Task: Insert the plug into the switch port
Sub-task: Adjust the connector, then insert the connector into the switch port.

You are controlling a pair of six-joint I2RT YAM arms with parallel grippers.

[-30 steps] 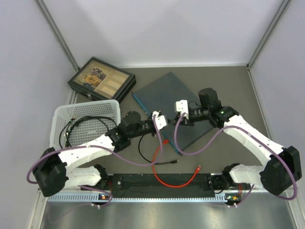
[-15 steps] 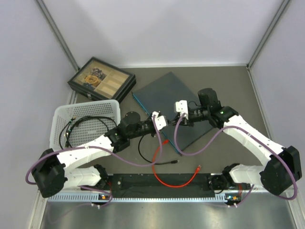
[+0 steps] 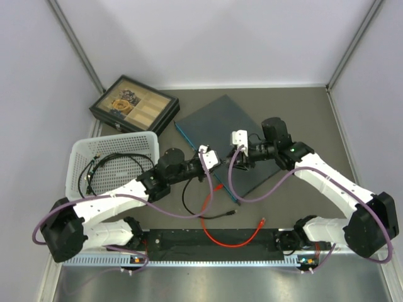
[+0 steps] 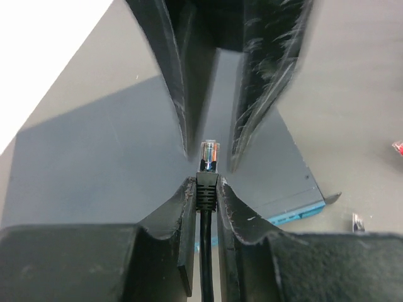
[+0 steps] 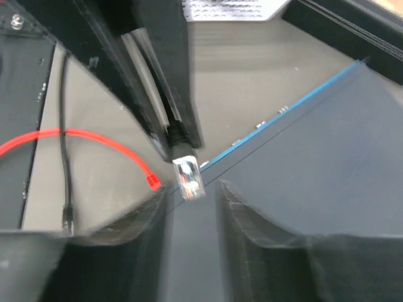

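My left gripper is shut on the black boot of the plug, whose clear tip points forward and whose black cable runs back between the fingers. It holds the plug above the dark blue-grey switch, near its teal port edge. My right gripper is open. Its fingers stand on either side of the plug's clear tip without touching it. In the top view the left gripper and the right gripper meet tip to tip over the switch's near left edge.
A black compartmented box sits at the back left. A white basket holding black cables stands at the left. A red cable and a black cable loop lie on the table in front of the switch.
Both grippers have stayed almost in place. The right gripper's fingers have opened around the plug tip held by the left gripper.
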